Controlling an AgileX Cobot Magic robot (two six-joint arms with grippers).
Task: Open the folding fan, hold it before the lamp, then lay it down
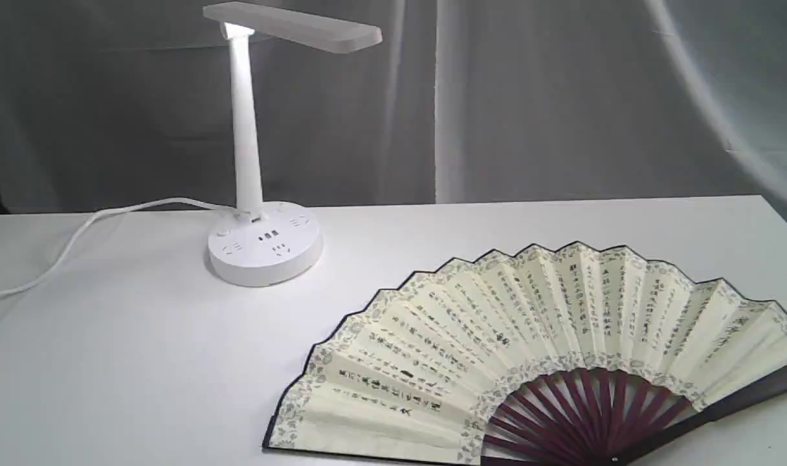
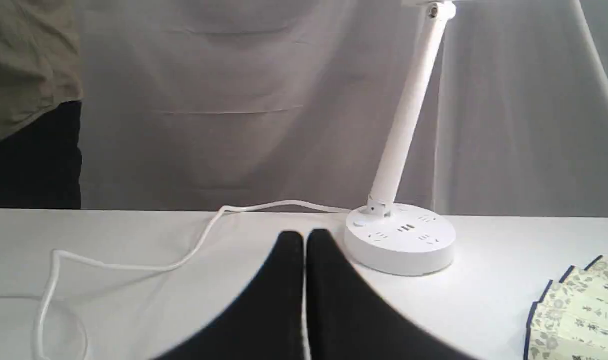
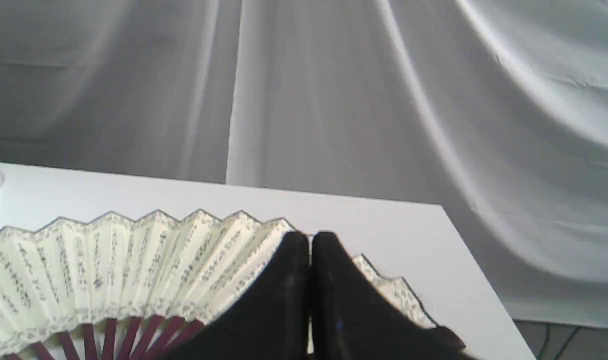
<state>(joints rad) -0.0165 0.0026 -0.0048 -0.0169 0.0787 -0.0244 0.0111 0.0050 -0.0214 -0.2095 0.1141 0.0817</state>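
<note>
Grey draped backdrop [image 1: 562,97], white table [image 1: 141,362], folding fan [image 1: 497,336] spread flat, lamp [image 1: 246,149]

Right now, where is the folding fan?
In the exterior view the folding fan lies spread open on the table, on the right side near the front edge, apart from the lamp standing to its left.

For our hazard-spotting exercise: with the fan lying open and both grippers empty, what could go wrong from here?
The white cord trails loosely near the left gripper; an arm sweep could snag it and tip the lamp. The folding fan ends near the table edge, close to the right gripper; a nudge might crease it or push it off.
</note>
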